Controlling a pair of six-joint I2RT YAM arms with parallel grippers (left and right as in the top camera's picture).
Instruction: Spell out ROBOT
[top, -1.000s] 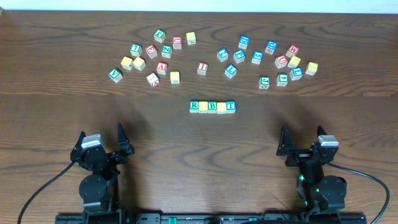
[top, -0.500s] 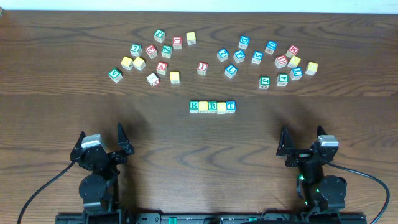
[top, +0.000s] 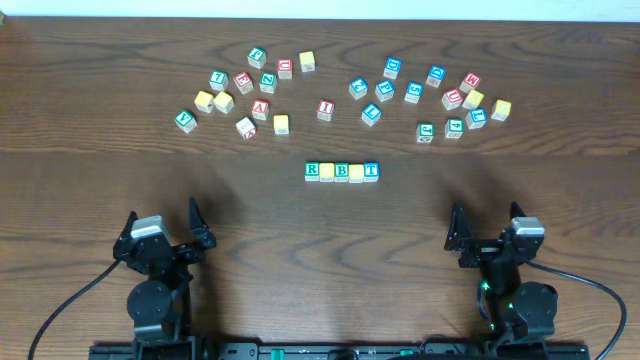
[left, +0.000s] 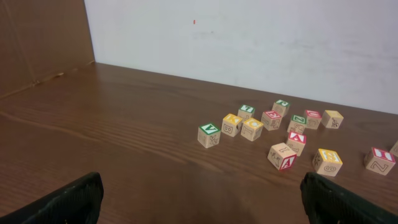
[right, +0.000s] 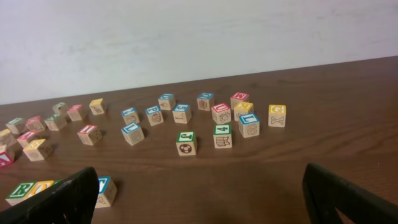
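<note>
Word row: five touching cubes are sitting in a line at the middle of the worktop (top: 320, 235), reading left to right green R (top: 312, 171), yellow cube (top: 327, 171), green B (top: 342, 171), second yellow cube (top: 356, 172), blue T (top: 371, 171).
Left pincer (top: 163, 222): is waiting near-left, fingers wide apart, well apart from the row.
Right pincer (top: 486, 222): is waiting near-right, fingers likewise wide apart.
Spare cubes (top: 245, 90): are lying scattered in two far clusters.

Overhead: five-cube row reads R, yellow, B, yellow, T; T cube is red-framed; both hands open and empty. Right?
One slip: the T cube at the end of the row is blue-framed, not red-framed, as the overhead view shows. The rest holds: five cubes reading R, yellow, B, yellow, T, with the left hand and right hand open and empty.
</note>
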